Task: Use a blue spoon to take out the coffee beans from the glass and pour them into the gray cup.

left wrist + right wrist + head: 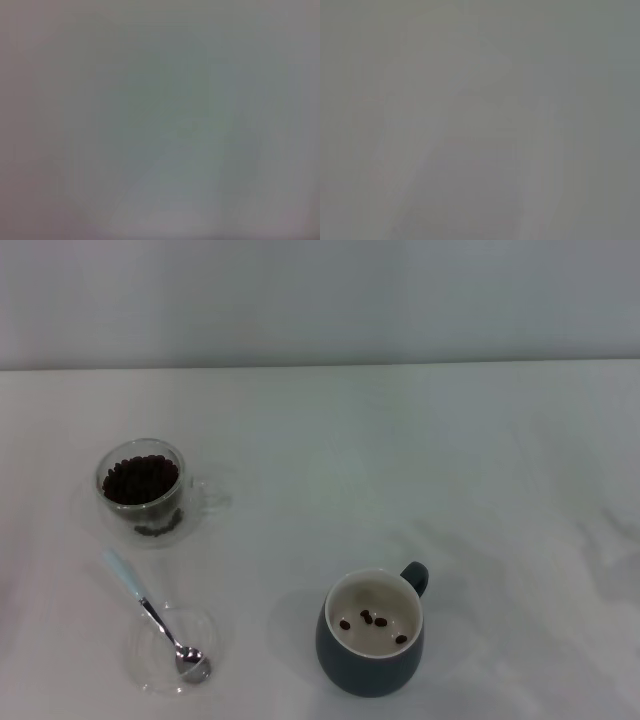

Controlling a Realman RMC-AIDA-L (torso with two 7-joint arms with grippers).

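Observation:
The glass stands at the left of the table, its clear handle pointing right, filled with dark coffee beans. In front of it the blue spoon lies slanted, its metal bowl resting in a flat clear dish and its pale blue handle pointing back left. The gray cup stands near the front centre, handle at its back right, with several beans on its cream bottom. Neither gripper shows in the head view. Both wrist views show only a plain grey blur.
The white table reaches back to a pale wall. Nothing else stands on it besides the glass, dish, spoon and cup.

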